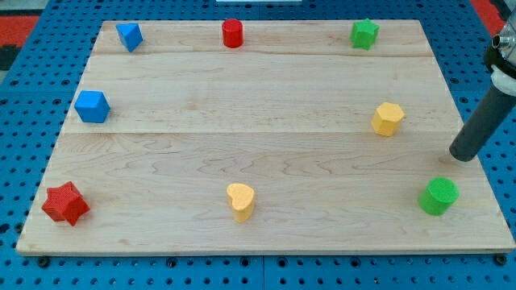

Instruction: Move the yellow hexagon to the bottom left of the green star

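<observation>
A: What takes up most of the view?

B: The bench (266, 121), a pale wooden board of three long planks on a blue pegboard (24, 89). Its near corners are in view, just above the view's bottom edge.

A: And the arm?

B: Only a dark rod (484, 121) comes in at the right, its upper end cropped by the frame. The tool is just that rod: no jaws to open, nothing held. My tip (462, 157) sits at the bench's right edge, touching no block. Whether it rests on the wood or just off it I cannot tell.

A: Where is the yellow hexagon?

B: The yellow hexagon (388, 118) stands on the right half, left of my tip and well apart from it. It is a stubby yellow prism with a lighter top face and darker sides; its facets are soft at this size, so the six sides are hard to count.

A: The green star?

B: The green star (364, 33) is at the far edge, beyond the hexagon and slightly left.

A: The rest?

B: A green cylinder (439, 196) near right, just nearer than my tip. A yellow heart (241, 200) near centre. A red star (65, 203) near left. A blue block (93, 106) at the left edge and another blue block (129, 35) far left, shapes unclear. A red cylinder (232, 33) at the far edge.
</observation>
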Motion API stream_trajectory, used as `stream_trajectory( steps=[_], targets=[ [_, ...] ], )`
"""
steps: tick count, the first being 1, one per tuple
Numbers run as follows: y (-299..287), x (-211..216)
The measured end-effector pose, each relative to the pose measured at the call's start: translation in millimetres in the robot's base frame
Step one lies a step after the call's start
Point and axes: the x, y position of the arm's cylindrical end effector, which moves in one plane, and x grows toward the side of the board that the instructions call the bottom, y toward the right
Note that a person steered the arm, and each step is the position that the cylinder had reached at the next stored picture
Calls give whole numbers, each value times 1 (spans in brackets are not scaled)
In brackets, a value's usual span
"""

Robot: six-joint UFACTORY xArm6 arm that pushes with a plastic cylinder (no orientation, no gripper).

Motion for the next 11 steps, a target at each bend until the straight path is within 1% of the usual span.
stream_trajectory(
  steps=[1,2,3,4,5,6,7,8,9,10,11],
  targets=[
    [-5,-3],
    [-39,-19],
    [-86,-54],
    [-155,-70],
    [-169,-103],
    [-167,-133],
    [-160,-112],
    [-134,-117],
    [-134,-134],
    [-123,-139],
    [-126,-161]
  ],
)
